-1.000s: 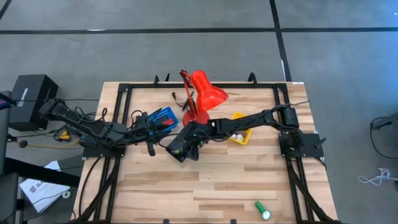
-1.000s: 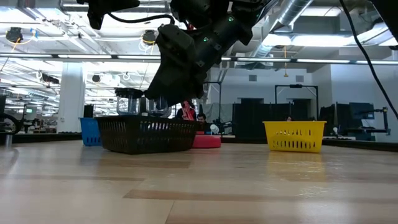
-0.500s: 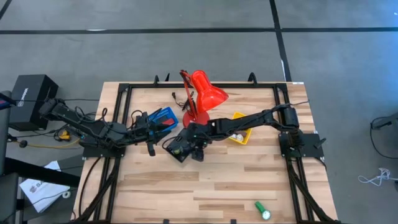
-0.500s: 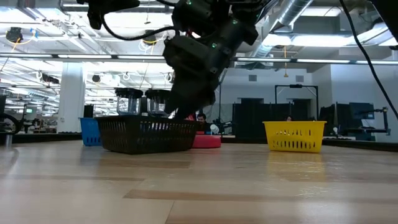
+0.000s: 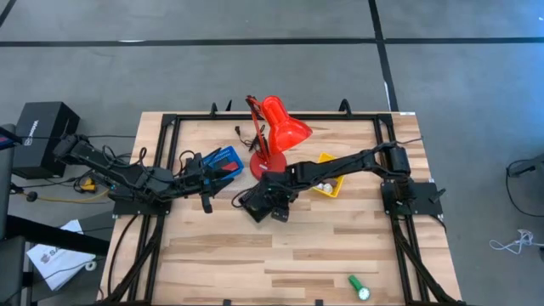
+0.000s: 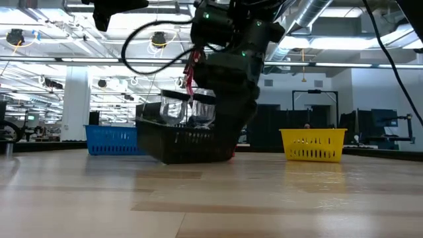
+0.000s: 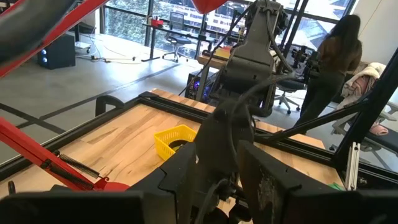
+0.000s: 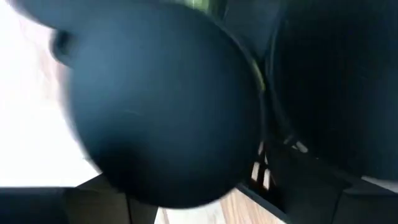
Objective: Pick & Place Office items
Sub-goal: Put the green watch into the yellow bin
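Directly beneath the right gripper [image 5: 265, 202], mid-table, sits the black tray [image 6: 185, 137], tilted, with a black round disc [image 8: 161, 106] close before that wrist's camera; whether its fingers grip anything cannot be told. The left gripper [image 5: 205, 197] waits just left, beside the blue tray [image 5: 223, 159], finger state equally unclear.

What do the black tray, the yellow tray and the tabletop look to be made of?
The black tray looks like matte moulded plastic: its walls are a grid of thin slats. The yellow tray looks like the same slatted plastic, slightly glossier. The tabletop appears to be wood, with pale butcher-block strips showing grain and a smooth, light sheen.
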